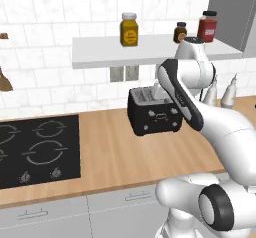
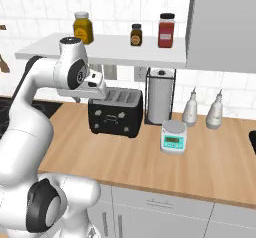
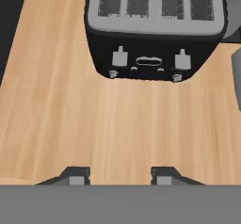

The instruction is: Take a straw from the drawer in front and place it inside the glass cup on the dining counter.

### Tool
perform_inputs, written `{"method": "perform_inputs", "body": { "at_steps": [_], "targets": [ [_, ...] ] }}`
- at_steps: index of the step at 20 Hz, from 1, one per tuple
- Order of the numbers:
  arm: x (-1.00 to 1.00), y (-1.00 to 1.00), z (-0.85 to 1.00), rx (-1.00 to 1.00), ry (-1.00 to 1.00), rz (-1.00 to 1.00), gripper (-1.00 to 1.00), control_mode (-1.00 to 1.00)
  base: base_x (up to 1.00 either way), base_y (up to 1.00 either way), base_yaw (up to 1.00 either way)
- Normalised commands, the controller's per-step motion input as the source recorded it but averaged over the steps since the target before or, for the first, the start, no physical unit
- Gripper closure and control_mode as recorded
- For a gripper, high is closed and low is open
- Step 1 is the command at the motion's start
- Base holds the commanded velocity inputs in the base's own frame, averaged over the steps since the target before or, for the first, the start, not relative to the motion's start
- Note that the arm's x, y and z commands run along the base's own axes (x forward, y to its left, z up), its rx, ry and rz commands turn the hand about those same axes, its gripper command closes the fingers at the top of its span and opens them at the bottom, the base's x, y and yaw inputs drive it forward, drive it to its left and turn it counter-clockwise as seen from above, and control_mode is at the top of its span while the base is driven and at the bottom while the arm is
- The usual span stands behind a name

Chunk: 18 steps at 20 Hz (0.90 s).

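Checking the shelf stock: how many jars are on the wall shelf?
3: a yellow jar at the left, a small brown jar in the middle, a red jar at the right, all standing on the shelf.

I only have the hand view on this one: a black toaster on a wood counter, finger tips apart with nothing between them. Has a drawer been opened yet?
Observer: No. In the left base view the drawer fronts under the counter edge sit flush and shut.
Operator: What stands to the right of the toaster?
Observer: An upright paper towel roll in a wire holder, with a small kitchen scale in front of it.
Operator: And above the toaster?
Observer: A white wall shelf that carries three jars.
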Motion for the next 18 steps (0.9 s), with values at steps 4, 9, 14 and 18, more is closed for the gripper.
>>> {"method": "perform_inputs", "body": {
  "at_steps": [4,9,14,18],
  "targets": [
    [0.00,0.00,0.00,0.00,0.00,0.00,-1.00,1.00,-0.21,0.00,0.00],
    [0.00,0.00,0.00,0.00,0.00,0.00,-1.00,1.00,-0.76,0.00,0.00],
    [0.00,0.00,0.00,0.00,0.00,0.00,-1.00,1.00,-0.71,-0.09,0.14],
    [0.00,0.00,0.00,0.00,0.00,0.00,-1.00,1.00,-0.02,-0.51,0.47]
  ]
}}
